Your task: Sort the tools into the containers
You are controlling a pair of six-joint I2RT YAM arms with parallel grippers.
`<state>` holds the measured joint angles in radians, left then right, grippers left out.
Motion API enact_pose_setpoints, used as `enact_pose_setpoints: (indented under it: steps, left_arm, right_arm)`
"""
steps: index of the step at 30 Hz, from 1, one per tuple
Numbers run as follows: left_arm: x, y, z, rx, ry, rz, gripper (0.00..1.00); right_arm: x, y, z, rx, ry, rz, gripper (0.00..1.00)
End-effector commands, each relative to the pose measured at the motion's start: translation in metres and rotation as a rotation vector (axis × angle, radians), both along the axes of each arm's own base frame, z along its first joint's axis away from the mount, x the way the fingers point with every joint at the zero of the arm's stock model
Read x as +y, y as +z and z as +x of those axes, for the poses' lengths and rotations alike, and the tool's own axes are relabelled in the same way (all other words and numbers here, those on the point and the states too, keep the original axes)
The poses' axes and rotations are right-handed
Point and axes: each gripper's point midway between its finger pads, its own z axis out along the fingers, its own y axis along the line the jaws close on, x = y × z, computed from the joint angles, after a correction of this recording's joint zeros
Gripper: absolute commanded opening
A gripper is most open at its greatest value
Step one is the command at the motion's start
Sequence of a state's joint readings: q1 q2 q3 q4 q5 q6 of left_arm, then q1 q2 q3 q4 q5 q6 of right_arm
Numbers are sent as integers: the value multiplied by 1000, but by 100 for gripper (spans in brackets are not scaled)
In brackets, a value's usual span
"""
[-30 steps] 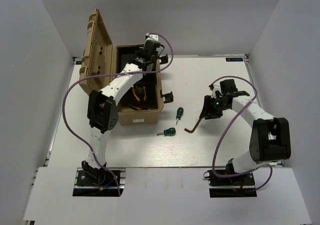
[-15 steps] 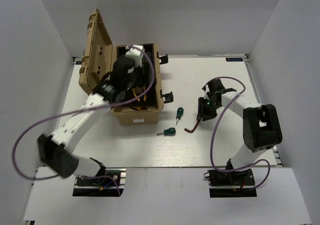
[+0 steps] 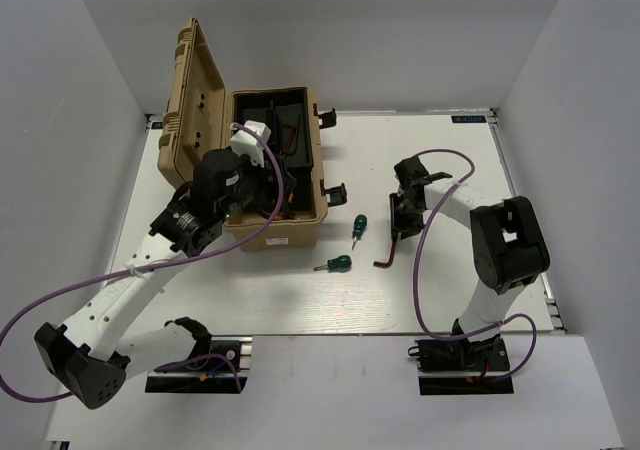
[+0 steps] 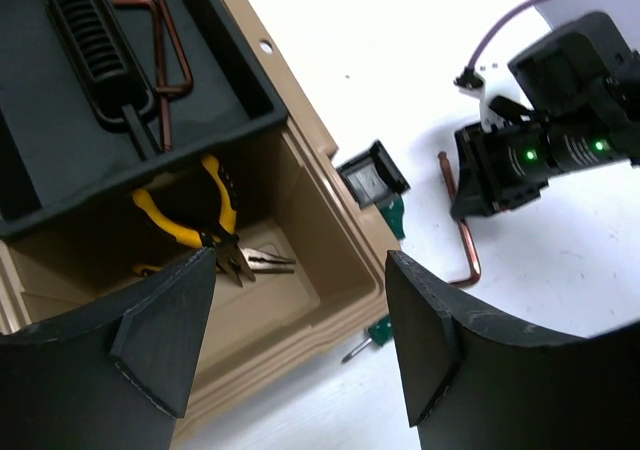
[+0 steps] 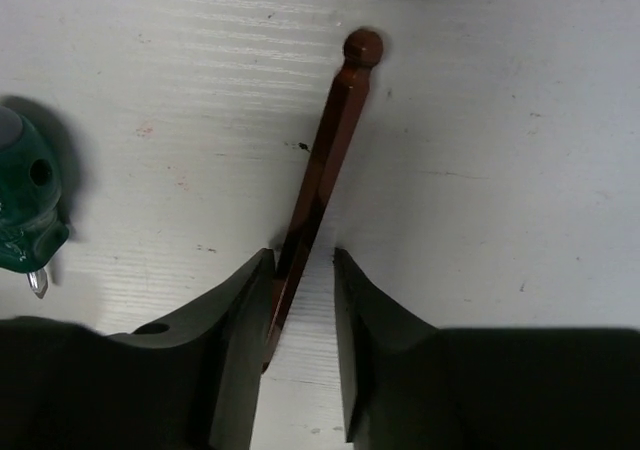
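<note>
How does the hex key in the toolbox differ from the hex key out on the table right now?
The hex key in the toolbox rests in the black tray, untouched. The hex key on the table lies on the bare tabletop, with the right end effector straddling its shaft, not visibly clamped. Both are thin, dark red and L-shaped.

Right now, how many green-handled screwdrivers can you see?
2. Both lie on the table beside the open toolbox: the upper screwdriver near the box's latch, the lower screwdriver nearer the arms. Others could be hidden inside the box.
</note>
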<state>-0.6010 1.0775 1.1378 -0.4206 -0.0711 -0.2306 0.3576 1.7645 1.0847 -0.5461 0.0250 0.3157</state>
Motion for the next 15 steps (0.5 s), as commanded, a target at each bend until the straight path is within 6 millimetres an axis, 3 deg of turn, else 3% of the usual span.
enact_pose_setpoints:
  steps: [1, 7, 10, 12, 15]
  left_arm:
    - [0, 0, -14, 6, -29, -15, 79]
    - [2, 3, -20, 5, -38, -19, 79]
    - [1, 10, -26, 4, -61, -28, 79]
    - [-4, 17, -31, -1, -104, -20, 79]
    - [-21, 12, -41, 12, -245, 11, 79]
  right_arm:
    - [-10, -15, -8, 36, -34, -58, 34]
    - [-2, -23, -11, 79, -18, -40, 2]
    - [1, -19, -10, 87, -11, -16, 0]
    - [2, -7, -4, 61, 2, -7, 0]
    - [18, 41, 14, -53, 79, 102, 0]
